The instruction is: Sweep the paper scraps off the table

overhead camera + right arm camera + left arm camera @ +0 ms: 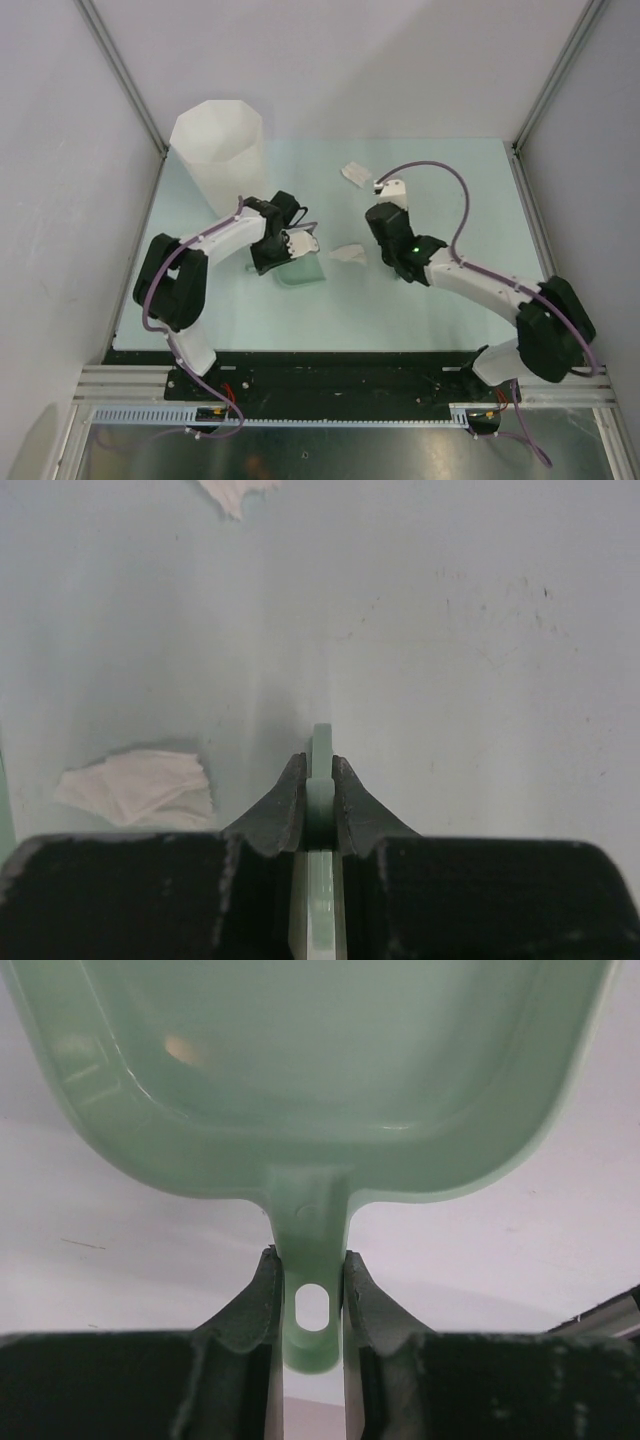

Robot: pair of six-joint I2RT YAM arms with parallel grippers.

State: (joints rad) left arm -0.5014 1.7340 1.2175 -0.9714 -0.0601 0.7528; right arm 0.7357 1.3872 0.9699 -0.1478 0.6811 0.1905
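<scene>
Two crumpled white paper scraps lie on the mint-green table (450,190): one (355,173) toward the back, one (348,255) in the middle. In the right wrist view the nearer scrap (135,788) lies left of the fingers and the other scrap (235,492) is cut by the top edge. My left gripper (312,1285) is shut on the handle of a green dustpan (300,1080), which sits at the table's left centre (300,270). My right gripper (320,770) is shut on a thin green brush handle (320,742), tilted far from straight down, to the right of the scraps (385,212). The brush head is hidden.
A tall white faceted bin (218,150) stands at the back left, just behind the left arm. Grey walls and metal rails close the table on three sides. The black front rail (330,375) carries both arm bases.
</scene>
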